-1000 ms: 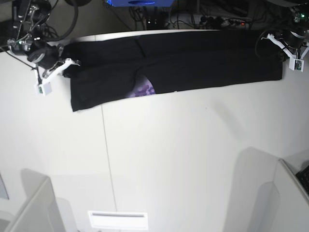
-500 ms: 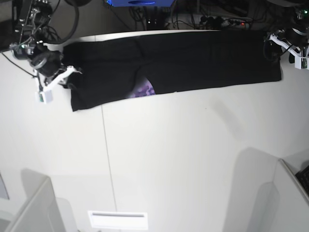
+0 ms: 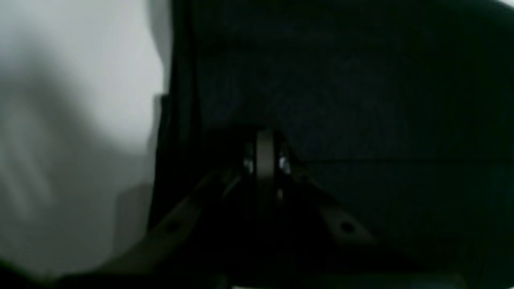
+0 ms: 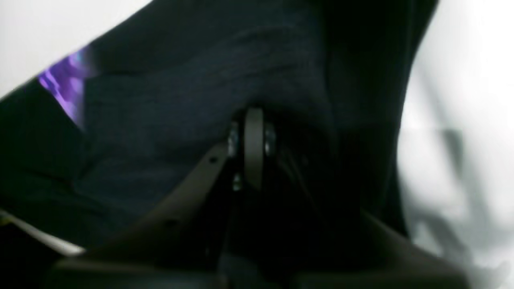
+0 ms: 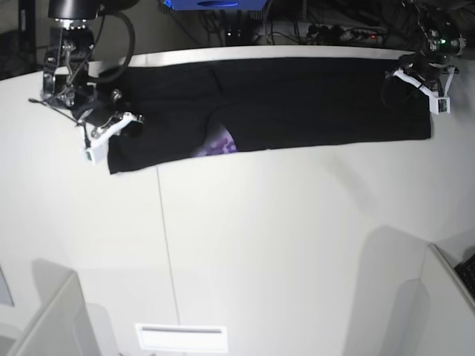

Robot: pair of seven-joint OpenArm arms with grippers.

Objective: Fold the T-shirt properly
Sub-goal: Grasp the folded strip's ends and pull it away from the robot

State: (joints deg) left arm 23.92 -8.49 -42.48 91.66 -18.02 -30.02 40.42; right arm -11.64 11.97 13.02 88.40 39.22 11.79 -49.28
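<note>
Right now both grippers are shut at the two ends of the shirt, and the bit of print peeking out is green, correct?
Not green. The print is purple, seen in the base and right wrist views. The rest holds: left gripper and right gripper are shut at the ends of the shirt.

A big white table [image 5: 260, 245] fills the room view. A thin dark line [image 5: 166, 245] runs down it. Behind the table, black cables [image 5: 326, 31] and a blue box [image 5: 211, 4] sit in the dark.
</note>
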